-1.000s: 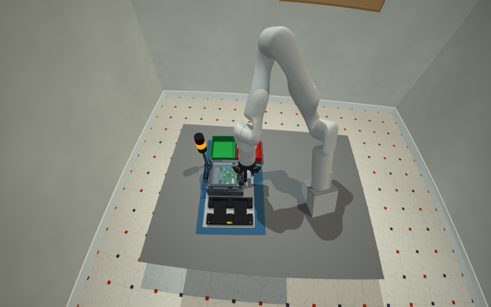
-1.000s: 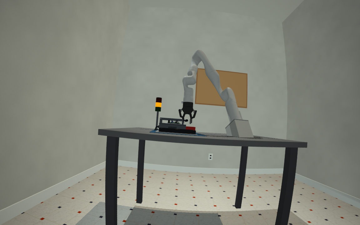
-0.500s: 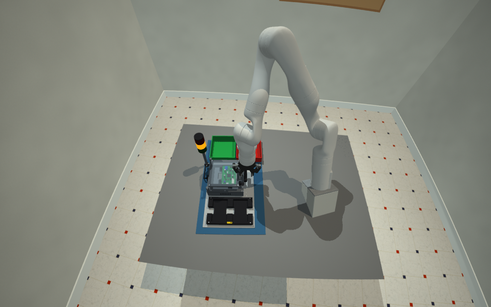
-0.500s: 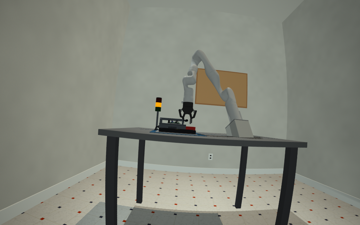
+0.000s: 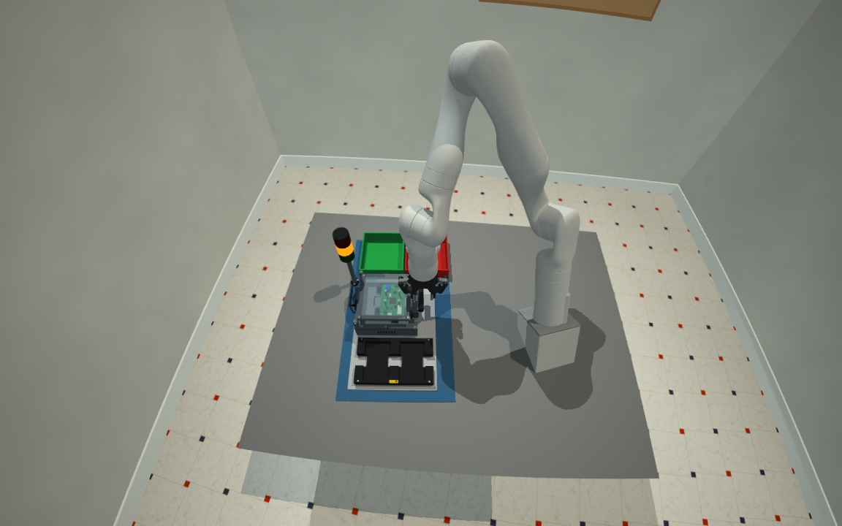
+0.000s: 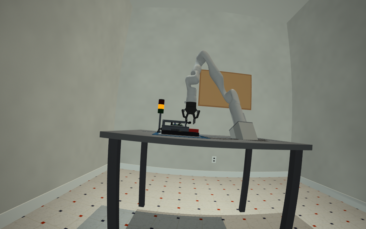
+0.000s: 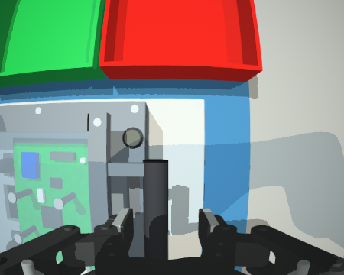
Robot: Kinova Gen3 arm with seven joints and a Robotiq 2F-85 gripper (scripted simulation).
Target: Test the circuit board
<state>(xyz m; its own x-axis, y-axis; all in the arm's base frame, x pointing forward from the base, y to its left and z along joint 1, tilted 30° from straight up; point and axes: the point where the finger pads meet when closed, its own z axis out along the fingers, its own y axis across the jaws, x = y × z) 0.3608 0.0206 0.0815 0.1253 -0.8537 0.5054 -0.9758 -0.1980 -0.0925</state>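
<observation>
The green circuit board [image 5: 392,299] [image 7: 70,181] lies component side up in the grey tester [image 5: 384,332] [image 6: 175,128] [image 7: 65,114], under the clear lid. The lid [image 6: 168,120] [image 7: 97,149] is down. The signal light [image 5: 345,250] [image 6: 161,106] glows amber. My gripper [image 5: 422,300] [image 6: 190,122] [image 7: 165,221] is open about halfway, at the lid's right edge. The black handle bar [image 7: 156,191] shows between its fingers in the wrist view, with gaps on both sides. The pins, the hook's tab and the board's near end are hidden or too small to tell.
The green bin [image 5: 383,255] [image 7: 53,34] and red bin [image 5: 443,259] [image 6: 193,130] [image 7: 172,34] stand side by side behind the tester. The black tray [image 5: 377,359] lies in front of it and holds no board. The signal light's pole [image 5: 351,272] [image 6: 159,121] rises at the tester's left.
</observation>
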